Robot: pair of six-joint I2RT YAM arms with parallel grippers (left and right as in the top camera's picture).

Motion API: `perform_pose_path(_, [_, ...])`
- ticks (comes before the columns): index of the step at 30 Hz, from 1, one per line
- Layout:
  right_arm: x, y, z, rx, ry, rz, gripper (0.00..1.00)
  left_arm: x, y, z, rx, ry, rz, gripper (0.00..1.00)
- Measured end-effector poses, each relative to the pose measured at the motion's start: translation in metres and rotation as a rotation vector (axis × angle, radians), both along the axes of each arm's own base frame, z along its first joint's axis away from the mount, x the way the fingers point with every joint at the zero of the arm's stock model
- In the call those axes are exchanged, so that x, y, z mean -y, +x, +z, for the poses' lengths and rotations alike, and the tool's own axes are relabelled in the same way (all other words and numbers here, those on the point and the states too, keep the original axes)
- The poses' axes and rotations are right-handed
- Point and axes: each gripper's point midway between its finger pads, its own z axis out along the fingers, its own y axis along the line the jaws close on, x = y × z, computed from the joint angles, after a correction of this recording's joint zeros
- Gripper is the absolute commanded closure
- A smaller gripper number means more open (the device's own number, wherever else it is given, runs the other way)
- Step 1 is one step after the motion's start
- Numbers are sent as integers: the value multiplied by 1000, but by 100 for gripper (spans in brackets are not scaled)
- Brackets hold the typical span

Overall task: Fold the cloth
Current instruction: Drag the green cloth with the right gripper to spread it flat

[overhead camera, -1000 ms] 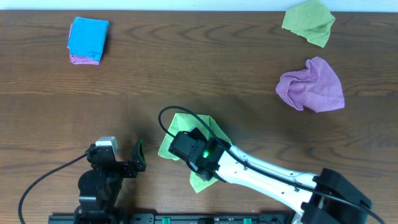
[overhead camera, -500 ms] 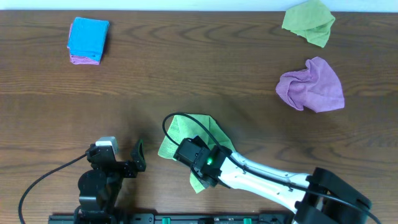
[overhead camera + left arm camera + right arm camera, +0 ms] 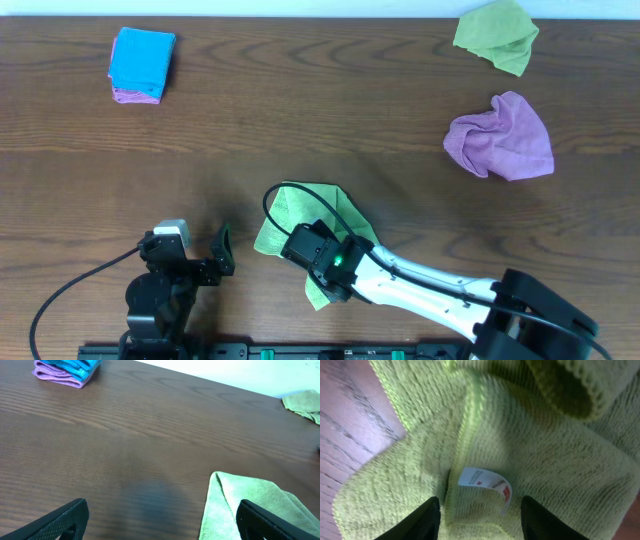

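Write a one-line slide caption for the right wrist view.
Open right gripper hovering over the crumpled green cloth, white label showing, on the dark wooden table.

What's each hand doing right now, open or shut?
Left hand: open, holding nothing.
Right hand: open, close over the green cloth, not gripping it.

A small white tag (image 3: 484, 481) on the light green cloth (image 3: 555, 475) carried red print, too blurred to read.
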Motion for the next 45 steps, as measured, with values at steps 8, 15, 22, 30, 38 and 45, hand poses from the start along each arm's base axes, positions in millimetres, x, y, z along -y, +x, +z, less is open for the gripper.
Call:
perform_pose_path(8, [-5,-2,-7,-1,33,11,47,0,0,0,0,0,0,5])
perform_pose_path(15, [-12,-4,-15,7,81,45,81,0,0,0,0,0,0,5])
perform_pose_path(22, [-9,-6,-15,-3,68,46,87,0,0,0,0,0,0,5])
perform_pose_path(30, [-8,-5,7,-24,11,49,99,0,0,0,0,0,0,5])
perform_pose_path(38, [-23,10,23,36,43,43,99,0,0,0,0,0,0,5])
perform_pose_path(45, [-24,48,43,180,45,-17,99,0,0,0,0,0,0,5])
